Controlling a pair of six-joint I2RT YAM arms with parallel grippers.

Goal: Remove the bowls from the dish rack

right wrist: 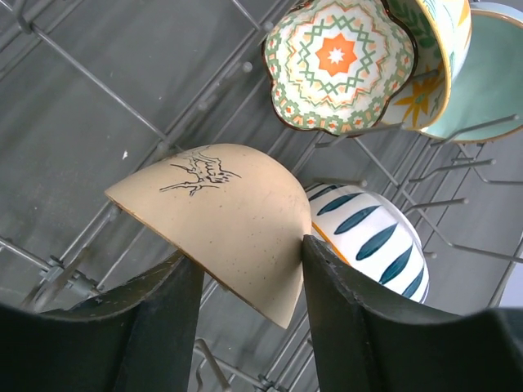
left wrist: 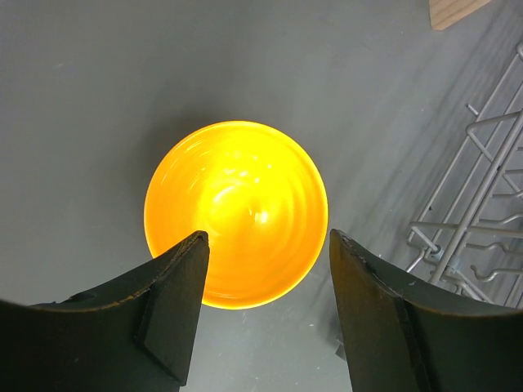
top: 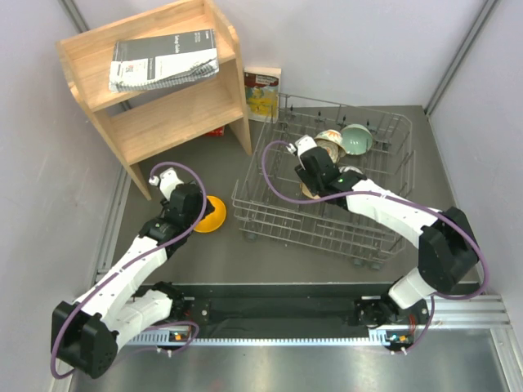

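The orange-yellow bowl (top: 215,216) sits upright on the grey table left of the dish rack (top: 327,227). My left gripper (top: 201,212) hovers just above it, open and empty; in the left wrist view the bowl (left wrist: 237,204) lies past the gripper (left wrist: 268,237). My right gripper (top: 310,186) is inside the rack. It is part open around the tilted tan-peach bowl (right wrist: 229,212), one finger inside the rim and one on the outer wall. The white striped bowl (right wrist: 377,233) stands right behind it. The scalloped floral bowl (right wrist: 339,61) and the teal bowl (right wrist: 490,82) stand at the rack's far side.
A wooden shelf (top: 163,98) holding a spiral booklet (top: 163,61) stands at the back left, its leg near the rack's far left corner. A small box (top: 262,92) leans behind the rack. Upright tines surround the bowls. Grey walls close in left and right.
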